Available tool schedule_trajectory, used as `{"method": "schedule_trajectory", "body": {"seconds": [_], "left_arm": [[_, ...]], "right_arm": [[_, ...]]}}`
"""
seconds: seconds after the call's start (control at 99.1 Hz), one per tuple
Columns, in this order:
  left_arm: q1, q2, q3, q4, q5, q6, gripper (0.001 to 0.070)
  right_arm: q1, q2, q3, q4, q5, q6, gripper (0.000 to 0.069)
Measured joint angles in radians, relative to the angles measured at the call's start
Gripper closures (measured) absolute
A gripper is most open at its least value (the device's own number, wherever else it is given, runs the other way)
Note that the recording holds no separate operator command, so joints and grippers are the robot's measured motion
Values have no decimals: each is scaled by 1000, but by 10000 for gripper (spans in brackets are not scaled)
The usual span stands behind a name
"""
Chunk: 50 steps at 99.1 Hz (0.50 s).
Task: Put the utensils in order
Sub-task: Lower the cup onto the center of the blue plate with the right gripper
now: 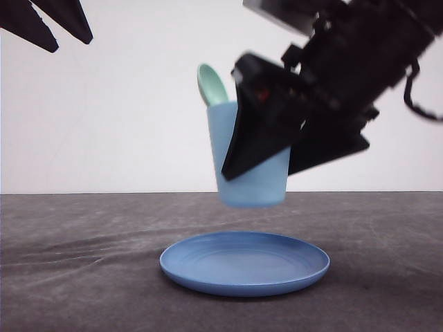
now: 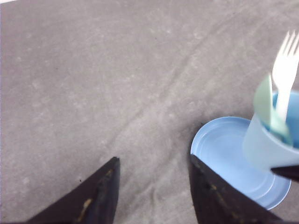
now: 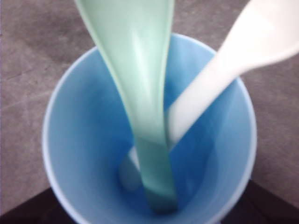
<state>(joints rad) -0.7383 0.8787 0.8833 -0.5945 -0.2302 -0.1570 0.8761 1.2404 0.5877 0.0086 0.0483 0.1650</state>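
Our right gripper is holding the light blue cup up in the air, above the blue plate.

We have both utensils standing inside the cup: the green spoon and the white fork, their handles down at the bottom and their tops leaning out over the rim. We think we are on the step of carrying the cup to its place, and the plate right under it looks like that place. Next we need to bring the cup down slowly, keep it straight so nothing tips out, and let go only when it sits flat. Our left gripper is up high and off to the side over the bare grey table, its fingers spread apart and holding nothing.
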Motion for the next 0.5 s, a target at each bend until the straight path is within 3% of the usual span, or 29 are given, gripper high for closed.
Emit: {"method": "schedule_trajectory", "body": {"seconds": [0.505], "left_arm": [[0,11,0,0,0,0,433]], "right_arm": [[7,180,-7,131,56,0,290]]}}
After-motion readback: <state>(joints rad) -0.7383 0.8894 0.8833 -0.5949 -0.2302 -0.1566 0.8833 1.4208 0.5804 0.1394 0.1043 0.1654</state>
